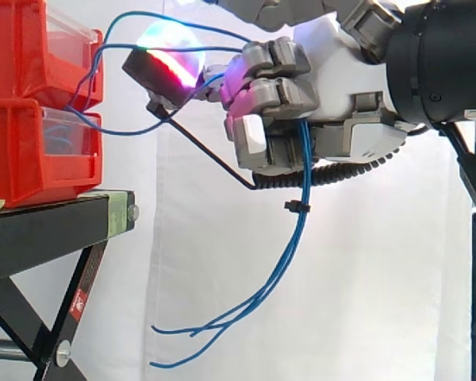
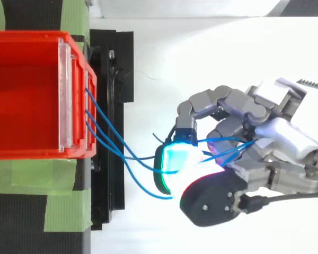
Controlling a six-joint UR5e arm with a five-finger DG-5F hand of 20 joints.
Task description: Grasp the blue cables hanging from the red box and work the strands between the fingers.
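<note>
Where blue cables leave stacked red bins, side view: strands run right from bins into hand, fingers curled round them, loose ends dangling well below bin level. Top view: strands span from bin front to hand, passing loosely by the glowing fingertips.

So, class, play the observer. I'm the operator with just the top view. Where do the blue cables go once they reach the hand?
Observer: In the side view the blue cables run through the hand, whose fingers curl round them, then hang down below it with loose ends.
Operator: And is that red bin alone?
Observer: No, two red bins are stacked on the black stand.
</note>
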